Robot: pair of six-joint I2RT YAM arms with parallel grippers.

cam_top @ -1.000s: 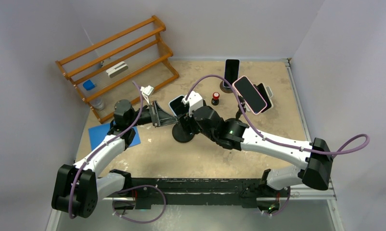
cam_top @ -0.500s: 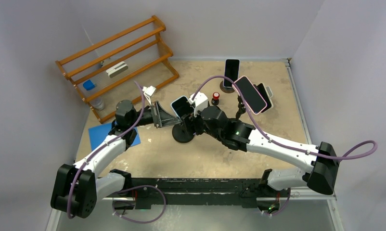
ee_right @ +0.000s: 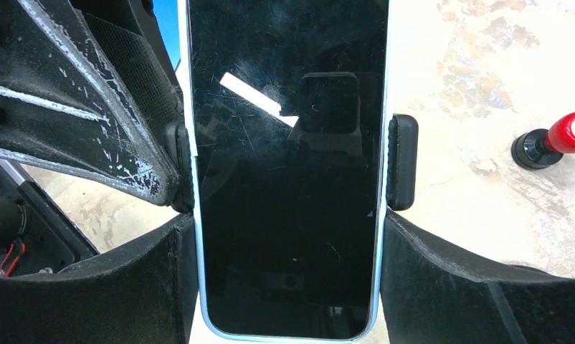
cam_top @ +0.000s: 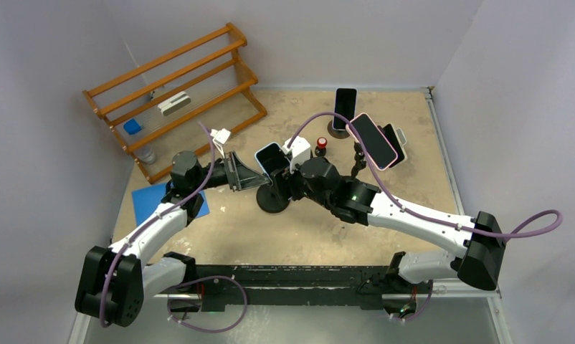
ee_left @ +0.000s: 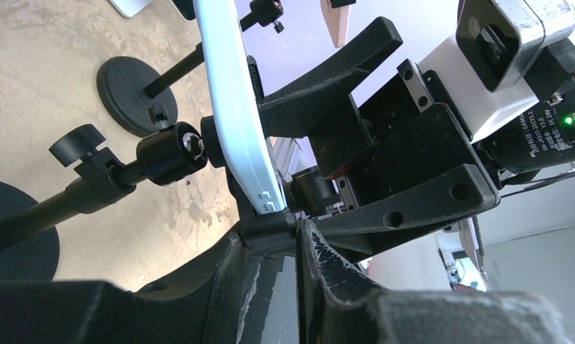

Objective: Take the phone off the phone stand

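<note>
Right pincer [ee_right: 288, 222] clasps phone [ee_right: 288, 143] by its edges; phone stand [ee_right: 403, 161] pads just ahead grip its sides. Left pincer [ee_left: 297, 229] narrow, tips against the clamp. Red-capped bottle [ee_right: 550, 143] off right on desk [ee_right: 471, 72].

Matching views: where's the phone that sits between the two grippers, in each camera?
Top external: phone at centre, tilted, between the two arms' grippers.
Left wrist: phone seen edge-on, a white strip running from the top edge down to centre.
Right wrist: phone fills the centre, dark screen facing the camera.
Shared landmark: the phone stand, which shows its round base from above, its ball joint in the left wrist view, and its side clamp pad in the right wrist view.
</note>
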